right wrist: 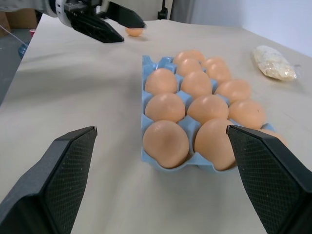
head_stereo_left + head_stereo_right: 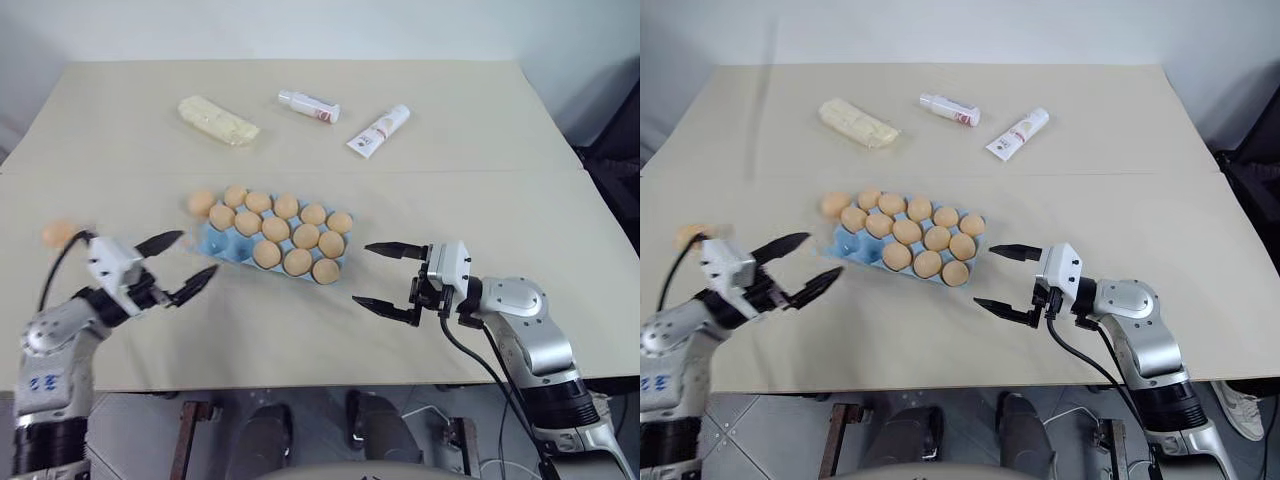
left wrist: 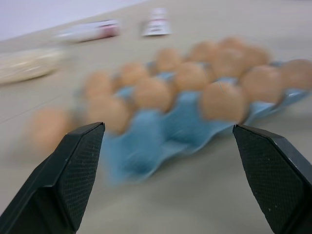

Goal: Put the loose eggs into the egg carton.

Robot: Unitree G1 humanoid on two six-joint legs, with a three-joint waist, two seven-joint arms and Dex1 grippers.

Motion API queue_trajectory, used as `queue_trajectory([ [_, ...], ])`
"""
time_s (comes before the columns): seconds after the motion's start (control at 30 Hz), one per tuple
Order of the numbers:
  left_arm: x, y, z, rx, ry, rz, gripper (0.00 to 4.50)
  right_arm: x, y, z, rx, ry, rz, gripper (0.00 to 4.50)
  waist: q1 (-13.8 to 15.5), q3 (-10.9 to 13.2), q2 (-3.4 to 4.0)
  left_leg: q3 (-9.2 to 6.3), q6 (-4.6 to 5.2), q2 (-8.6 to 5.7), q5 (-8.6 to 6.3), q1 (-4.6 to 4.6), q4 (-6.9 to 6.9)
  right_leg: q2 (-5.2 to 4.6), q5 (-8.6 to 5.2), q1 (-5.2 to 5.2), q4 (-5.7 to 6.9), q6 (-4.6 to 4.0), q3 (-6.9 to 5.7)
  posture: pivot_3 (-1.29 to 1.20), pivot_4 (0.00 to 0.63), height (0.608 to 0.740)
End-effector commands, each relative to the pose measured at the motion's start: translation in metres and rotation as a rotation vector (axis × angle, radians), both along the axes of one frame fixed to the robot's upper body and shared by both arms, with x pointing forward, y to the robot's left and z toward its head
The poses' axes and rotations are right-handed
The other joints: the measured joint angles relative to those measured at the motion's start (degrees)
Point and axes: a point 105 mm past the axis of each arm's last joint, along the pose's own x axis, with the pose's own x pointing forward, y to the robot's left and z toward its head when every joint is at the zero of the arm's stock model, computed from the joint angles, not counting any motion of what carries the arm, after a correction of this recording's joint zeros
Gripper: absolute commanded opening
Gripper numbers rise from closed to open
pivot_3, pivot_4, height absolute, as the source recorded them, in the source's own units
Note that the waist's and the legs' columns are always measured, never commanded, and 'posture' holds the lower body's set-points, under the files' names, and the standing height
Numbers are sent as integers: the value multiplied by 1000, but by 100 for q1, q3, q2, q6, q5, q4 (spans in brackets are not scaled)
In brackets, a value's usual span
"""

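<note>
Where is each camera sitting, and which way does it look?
Head cameras: up high, looking down on the table, egg carton and both arms.
Left wrist: behind the left tool, facing the carton; its open black fingers show.
Right wrist: behind the right tool, facing the carton's other end; the left tool shows beyond.
All share the carton.

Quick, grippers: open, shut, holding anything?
Left gripper: open, holding nothing.
Right gripper: open, holding nothing.
</note>
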Motion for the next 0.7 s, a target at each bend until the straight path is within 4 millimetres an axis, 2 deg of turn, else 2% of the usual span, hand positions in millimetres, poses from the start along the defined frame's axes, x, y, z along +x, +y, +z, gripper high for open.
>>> queue_trajectory([
  [0.03,-9,34,0,-22,-42,175,4487,-2,4,11,28,-36,21,4500,9,0,0,-2,1,0,0,1,2,-1,0,2,0,0,-1,0,150,740],
  [0.13,-11,43,-5,-25,-41,244,4487,-1,6,12,32,-37,21,4500,28,0,0,-3,1,0,1,2,3,-2,0,3,1,0,-2,0,150,740],
  [0.27,0,37,-8,-46,-13,239,4487,2,8,13,42,-45,11,4500,61,-1,-2,-5,0,0,1,1,0,-2,0,1,1,-1,-3,0,150,740],
  [0.47,46,32,12,-72,-79,295,4487,6,9,16,58,-57,-17,4500,121,-4,-6,-9,-1,-2,3,-1,5,-1,2,2,5,0,-12,0,150,740],
  [0.57,76,15,24,-86,-88,261,4487,9,8,19,87,-65,-50,4500,120,-4,-7,-6,-1,-5,3,-3,4,1,2,0,3,2,-15,0,150,740],
  [0.63,89,8,29,-88,-91,244,4487,10,8,20,93,-71,-64,4500,122,-4,-7,-5,-3,-5,3,-8,5,4,3,-4,4,4,-28,0,150,740],
  [0.7,109,2,27,-95,-51,242,4487,10,8,20,93,-75,-76,4500,122,-4,-7,1,-6,-8,5,-10,5,4,5,-6,6,7,-52,0,150,740],
])
